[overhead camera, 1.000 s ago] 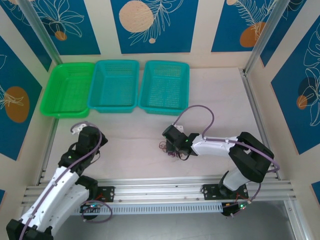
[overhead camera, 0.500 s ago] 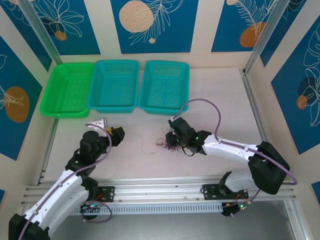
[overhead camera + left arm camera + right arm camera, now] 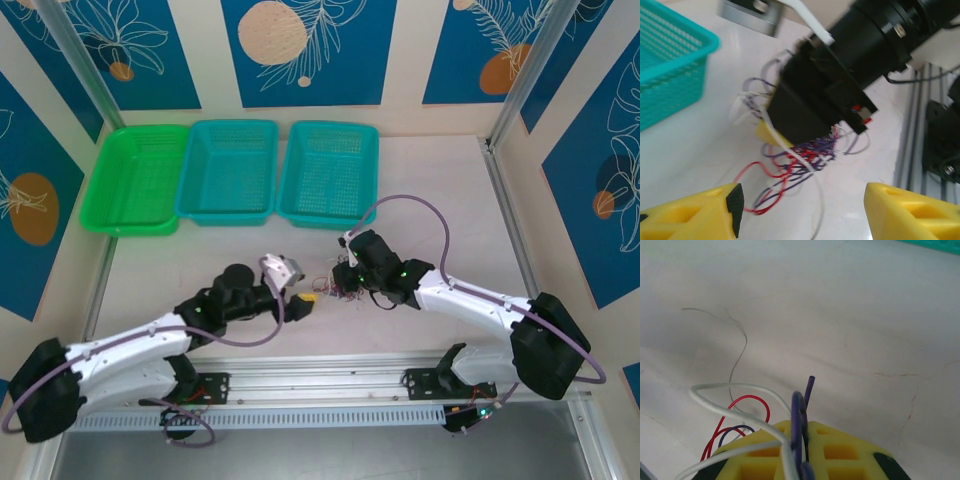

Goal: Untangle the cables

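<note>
Yellow plastic fingers (image 3: 695, 217) on my left gripper (image 3: 305, 298) stand wide apart with nothing between them. That arm is stretched high across the pale table (image 3: 440, 200), and its tip sits a little left of the middle, close to the near edge. Just to its right lies the small tangle of thin red, dark purple and whitish wires, the cables (image 3: 330, 290). It sits between the two grippers and well short of the teal mesh basket (image 3: 328, 172) at the far edge. In the left wrist view the knot hangs straight ahead of my open fingers. Its loose red and white ends trail down towards them, so the bundle's length runs roughly along the line joining the two grippers. On the right, my right gripper (image 3: 345, 282) comes in from the other side with its black body over the top of the knot. Its wrist camera shows the yellow pads closed together on the wires, with a purple strand pinched upright between them and white and red loops spilling out to one side. I judge the left gripper nearer the free ends, and a short push forward should bring a strand between its fingers. Which single wire it would catch I cannot tell, since they cross too densely.
</note>
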